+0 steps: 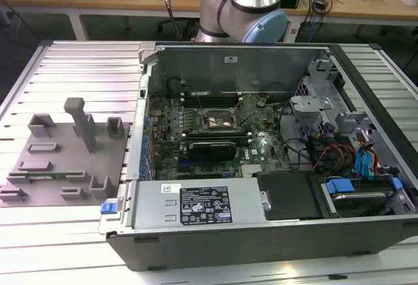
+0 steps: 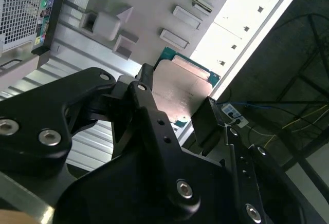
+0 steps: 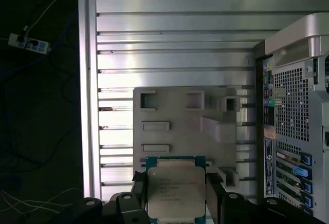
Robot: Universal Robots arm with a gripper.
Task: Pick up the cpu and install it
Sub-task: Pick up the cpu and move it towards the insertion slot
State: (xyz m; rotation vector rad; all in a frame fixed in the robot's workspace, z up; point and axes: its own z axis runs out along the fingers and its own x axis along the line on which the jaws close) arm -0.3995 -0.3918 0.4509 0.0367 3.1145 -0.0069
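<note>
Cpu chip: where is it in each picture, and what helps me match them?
First wrist view: the small flat square silvery-topped cpu sits clamped between the black fingers, the grey plastic fixture plate beyond it.
Second wrist view: the cpu, seen slantwise, between the fingers, the plate beyond.
Exterior view: the plate lies on the ribbed metal table, at the exterior view's left.
Shared landmark: that plate.

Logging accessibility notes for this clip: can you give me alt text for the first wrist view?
The gripper holds the cpu by two opposite edges, its silvery top facing the camera, in front of a grey fixture plate with recesses and blocks. The plate lies on a slatted metal table, with the perforated rear of a computer case beside it.
</note>
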